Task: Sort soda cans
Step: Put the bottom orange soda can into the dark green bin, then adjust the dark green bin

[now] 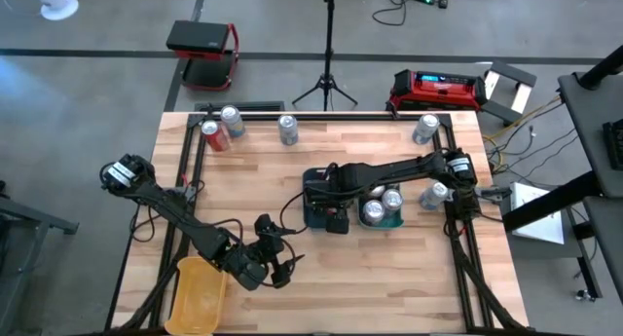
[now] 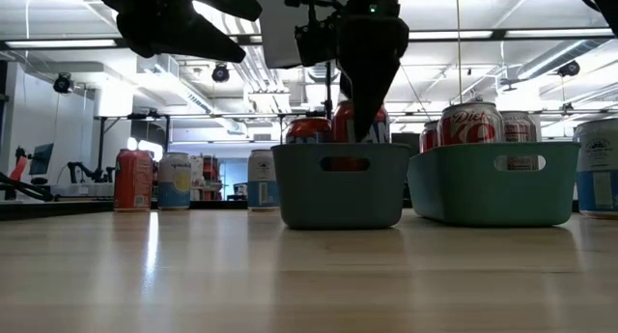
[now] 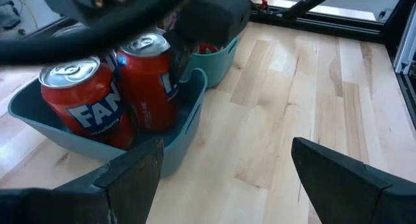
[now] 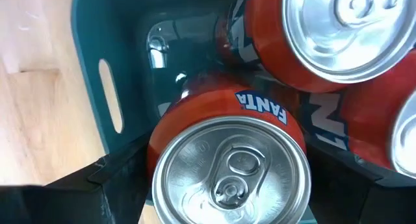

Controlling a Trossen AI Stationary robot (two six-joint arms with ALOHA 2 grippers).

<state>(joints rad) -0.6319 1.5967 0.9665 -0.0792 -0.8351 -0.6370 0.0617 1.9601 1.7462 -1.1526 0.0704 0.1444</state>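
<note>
Since the wooden surface (image 1: 292, 180) carries two teal bins at its middle, we start there: the left bin (image 2: 340, 183) holds red cans, the right bin (image 2: 494, 181) holds red and red-and-white ones. Our right arm reaches across from the right edge and hangs its right hand (image 1: 331, 202) straight over the left bin. In the right wrist view that hand's fingers stand on either side of a red can (image 4: 231, 165), which sits upright inside the bin beside the other red cans (image 4: 325, 29). The can's long axis is vertical and runs straight up into the hand, so the hand is directly above it. We judge it is clasping the can, though contact is hard to confirm. Any next move is therefore up or down along that axis. Our left hand (image 1: 274, 265) waits with fingers spread near the front edge, beside a yellow tray (image 1: 198, 295). Loose cans stand along the far edge (image 1: 288, 130) and at the right side (image 1: 435, 194).
</note>
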